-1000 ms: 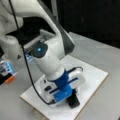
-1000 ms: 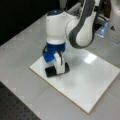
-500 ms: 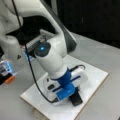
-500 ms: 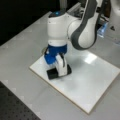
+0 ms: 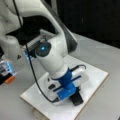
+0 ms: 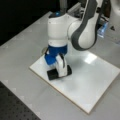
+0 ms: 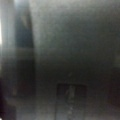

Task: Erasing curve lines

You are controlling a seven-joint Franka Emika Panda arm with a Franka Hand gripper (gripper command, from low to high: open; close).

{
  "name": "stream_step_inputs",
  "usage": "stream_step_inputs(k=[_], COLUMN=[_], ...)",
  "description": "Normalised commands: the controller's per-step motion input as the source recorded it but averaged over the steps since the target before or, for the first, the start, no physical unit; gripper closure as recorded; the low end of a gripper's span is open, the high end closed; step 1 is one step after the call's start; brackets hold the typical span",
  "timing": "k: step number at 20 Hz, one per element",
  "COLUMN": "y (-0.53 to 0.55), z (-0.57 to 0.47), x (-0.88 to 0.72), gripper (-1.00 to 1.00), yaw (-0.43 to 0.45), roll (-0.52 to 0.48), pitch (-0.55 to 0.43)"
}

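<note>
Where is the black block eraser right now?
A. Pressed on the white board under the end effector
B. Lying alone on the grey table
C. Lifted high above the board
A: in both front views the black block eraser sits on the white board, directly beneath the end effector.

One white board (image 5: 95, 75) centre frame; one black block eraser (image 6: 53, 74) on it; one gripper (image 6: 60, 71); one arm (image 5: 52, 60); one grey table (image 6: 22, 50).
</note>
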Motion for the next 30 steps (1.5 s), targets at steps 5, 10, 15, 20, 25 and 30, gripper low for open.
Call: stream_step_inputs(k=[5,10,15,20,25,30], y=[-0.47,-0.34,-0.18,-0.17,-0.17,-0.17], z=[-0.42,-0.29,-0.28,-0.28,-0.28,-0.28], x=[0.22,0.14,0.16,0.16,0.16,0.16], gripper=[1.00,1.00,1.00,1.00,1.00,1.00], yaw=[-0.116,-0.034,0.012,0.019,0.019,0.019], roll=[0.064,0.044,0.051,0.052,0.052,0.052], pitch=[0.169,0.188,0.182,0.181,0.181,0.181])
